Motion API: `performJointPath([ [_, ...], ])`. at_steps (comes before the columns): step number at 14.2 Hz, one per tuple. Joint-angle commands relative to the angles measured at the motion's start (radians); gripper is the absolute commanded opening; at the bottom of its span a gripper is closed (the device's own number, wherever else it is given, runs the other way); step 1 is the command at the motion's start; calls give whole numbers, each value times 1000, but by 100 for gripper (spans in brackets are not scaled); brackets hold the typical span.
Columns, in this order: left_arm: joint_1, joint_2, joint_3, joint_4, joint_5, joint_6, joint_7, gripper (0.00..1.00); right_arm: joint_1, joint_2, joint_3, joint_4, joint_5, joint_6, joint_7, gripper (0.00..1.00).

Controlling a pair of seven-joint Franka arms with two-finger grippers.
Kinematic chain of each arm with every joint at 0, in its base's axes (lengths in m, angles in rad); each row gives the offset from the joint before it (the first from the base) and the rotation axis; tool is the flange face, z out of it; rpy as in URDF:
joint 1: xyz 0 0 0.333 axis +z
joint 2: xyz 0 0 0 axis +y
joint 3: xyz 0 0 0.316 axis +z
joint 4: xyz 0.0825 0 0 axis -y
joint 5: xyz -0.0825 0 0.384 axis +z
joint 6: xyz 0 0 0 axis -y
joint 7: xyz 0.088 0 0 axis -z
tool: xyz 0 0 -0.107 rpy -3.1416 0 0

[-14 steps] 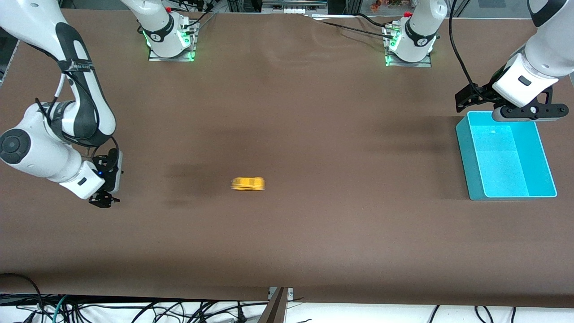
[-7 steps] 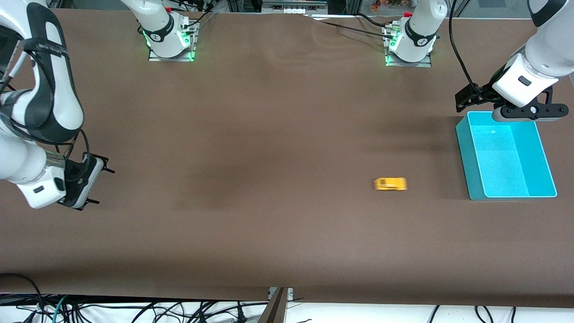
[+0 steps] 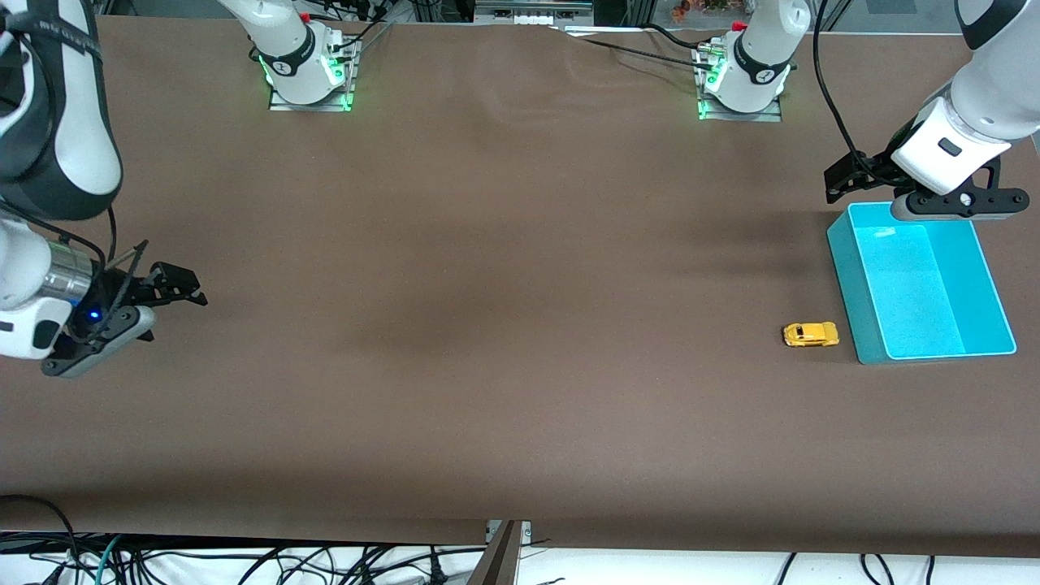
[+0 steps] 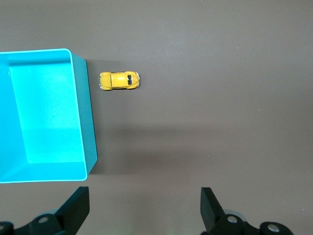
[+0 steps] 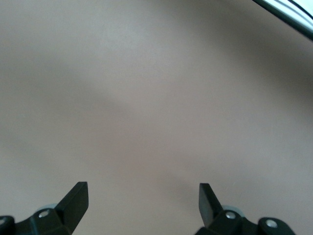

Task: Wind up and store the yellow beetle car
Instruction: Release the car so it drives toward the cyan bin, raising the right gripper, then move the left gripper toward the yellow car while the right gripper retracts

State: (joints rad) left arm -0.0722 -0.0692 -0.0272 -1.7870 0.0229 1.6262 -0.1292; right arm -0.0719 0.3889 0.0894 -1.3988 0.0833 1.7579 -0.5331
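I've got the yellow beetle car (image 3: 810,334) sitting on the brown desk (image 3: 520,325), on its wheels, just beside the cyan bin (image 3: 845,280) — close to the bin's wall, though I can't tell whether they touch. My left pincer (image 3: 841,180) hangs over the desk by the bin's corner toward the robot bases, fingers spread wide, holding nothing; from its wrist camera the car (image 4: 119,80) lies ahead of the open fingertips (image 4: 78,203), alongside the bin (image 4: 88,122). My right pincer (image 3: 175,286) is up at its own end of the desk — wide apart too, empty, well away from the car.
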Motion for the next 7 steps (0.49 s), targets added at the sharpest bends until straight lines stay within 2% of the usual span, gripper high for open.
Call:
performJointPath([
  [1, 9, 14, -2, 14, -8, -9, 11, 100, -5, -80, -2, -23, 4, -69, 123, 100],
  [5, 15, 16, 3, 15, -11, -11, 17, 100, -5, -188, -2, -98, -19, -103, 319, 100],
  [7, 22, 20, 1, 14, -11, -8, 19, 100, -3, -222, 3, -121, -20, -149, 331, 100],
])
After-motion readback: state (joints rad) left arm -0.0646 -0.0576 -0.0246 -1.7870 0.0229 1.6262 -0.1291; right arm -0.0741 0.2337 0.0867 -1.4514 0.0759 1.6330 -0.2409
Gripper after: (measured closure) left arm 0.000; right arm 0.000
